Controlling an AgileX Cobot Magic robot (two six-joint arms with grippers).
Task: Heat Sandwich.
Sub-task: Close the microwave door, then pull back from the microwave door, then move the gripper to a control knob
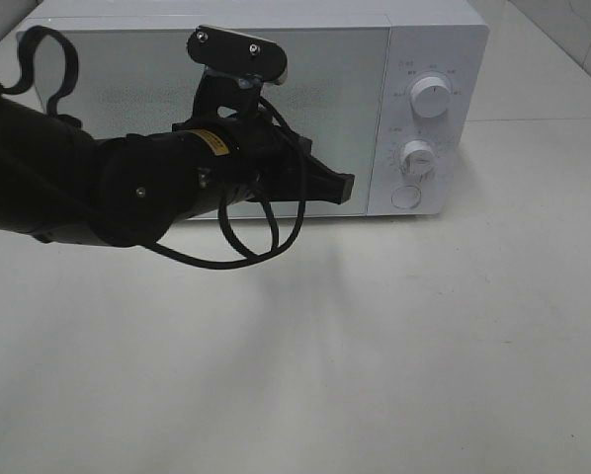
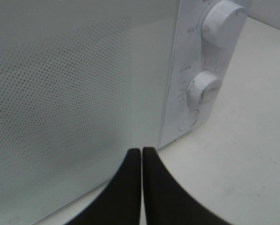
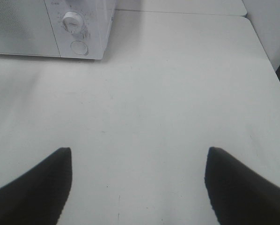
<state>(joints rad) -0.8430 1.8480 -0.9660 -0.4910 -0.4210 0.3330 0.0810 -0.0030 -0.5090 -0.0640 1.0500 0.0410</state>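
The microwave [image 1: 325,99] is a white, boxy unit with rounded corners, standing on a matt, off-white bench [image 1: 375,346]. Its door [image 1: 137,89] is smooth and glossy, printed with a fine grid of dots that lets nothing inside show through. The door lies flush with the control panel. The sandwich cannot be made out in any view.

On the panel sit two round white knobs, the upper knob [image 1: 431,100] and the lower knob [image 1: 418,157], each ringed with markings too small to read. A flat round button [image 1: 405,197] sits below them.

The left end effector [image 2: 141,151] is matt black, and its two tapered fingers are pressed together with only a hairline seam between them. It is empty and hangs just in front of the door's lower edge. The arm behind it covers much of the door in the high view, with a loop of black cable [image 1: 246,252] hanging beneath.

The right end effector [image 3: 138,150] is spread wide over bare bench, holding nothing. Only its dark, ribbed fingertips [image 3: 41,187] show, cut off by the frame edge.
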